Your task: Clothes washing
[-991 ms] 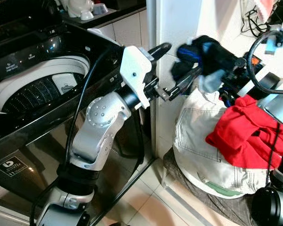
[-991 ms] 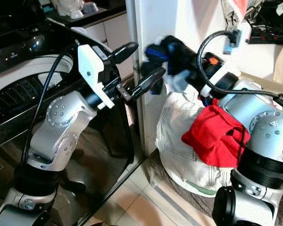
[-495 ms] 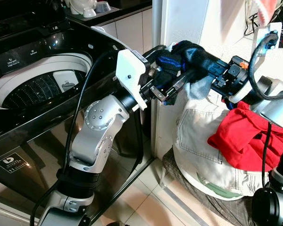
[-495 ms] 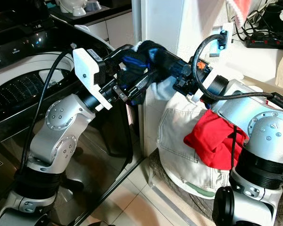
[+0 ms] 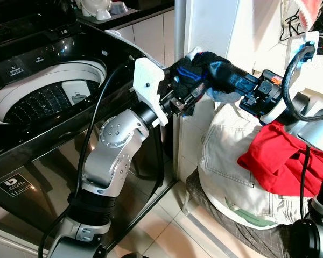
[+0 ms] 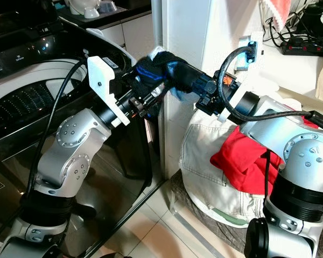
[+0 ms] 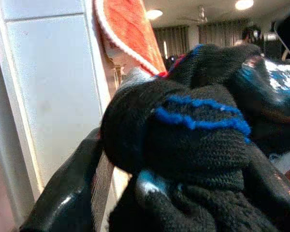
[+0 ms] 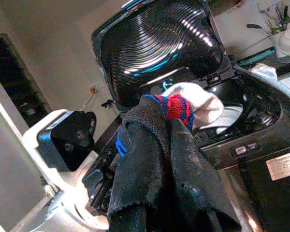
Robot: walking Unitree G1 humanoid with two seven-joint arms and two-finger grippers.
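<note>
A: Where are the claws?
B: Both meet in the air beside the washing machine's (image 5: 54, 80) right corner. The right gripper (image 5: 204, 67) has fingers clamped on the black knit garment (image 5: 202, 64), and the left gripper has open fingers around it.
A: And the other laundry?
B: The red cloth (image 5: 282, 156) lies on the white bag (image 5: 231, 166).

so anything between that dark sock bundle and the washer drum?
Nothing visible does. The right gripper holds the dark sock bundle, with the left gripper's open fingers around it, beside the washer, whose lid is up and drum open.
</note>
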